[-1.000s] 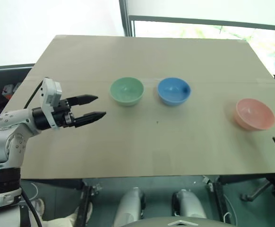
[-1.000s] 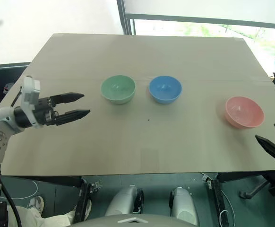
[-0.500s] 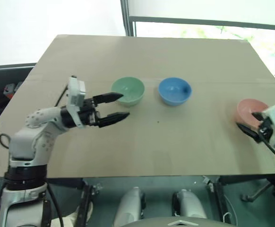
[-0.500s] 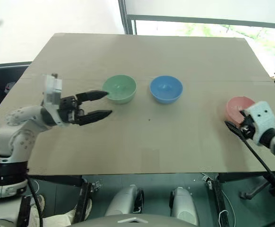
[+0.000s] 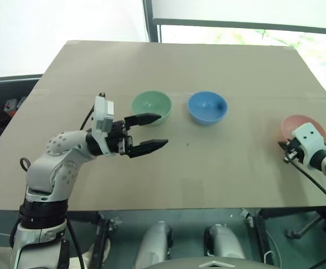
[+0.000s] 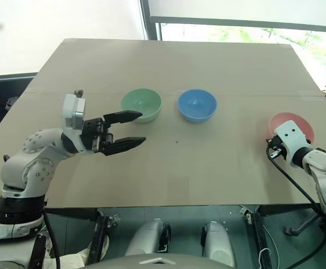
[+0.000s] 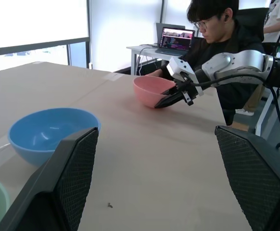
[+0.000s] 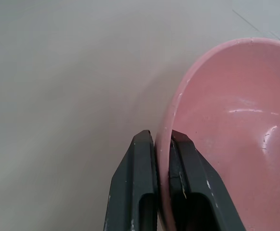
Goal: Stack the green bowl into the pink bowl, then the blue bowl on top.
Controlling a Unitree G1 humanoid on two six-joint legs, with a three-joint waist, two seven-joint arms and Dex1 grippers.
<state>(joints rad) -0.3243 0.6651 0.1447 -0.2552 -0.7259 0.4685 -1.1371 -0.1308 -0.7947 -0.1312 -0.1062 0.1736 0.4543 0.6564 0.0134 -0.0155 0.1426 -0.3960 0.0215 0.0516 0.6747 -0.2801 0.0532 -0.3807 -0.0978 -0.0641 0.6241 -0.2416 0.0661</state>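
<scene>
Pinching the pink bowl [image 8: 226, 125] rim at the tabletop's [image 5: 219, 174] right edge with the closed right end effector [image 8: 161, 144], moving it quickly while bringing the wide-open left end effector [image 5: 152, 131] squarely over the nearby green bowl [image 5: 152, 106] rim.

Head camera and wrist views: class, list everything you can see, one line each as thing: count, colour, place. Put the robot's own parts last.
Table: one, tan, under everything.
Green bowl: one, mint green, left of the blue bowl.
Blue bowl: one, sky blue, mid-table.
Pink bowl: one, salmon pink, near the table's right edge.
Laptop: one, screen lit, on a white desk beyond the table.
Person: one, dark top, seated beyond the table.
Left end effector: one, black fingers, open, beside the green bowl, one finger over its rim.
Right end effector: one, black fingers, shut on the pink bowl's rim.
</scene>
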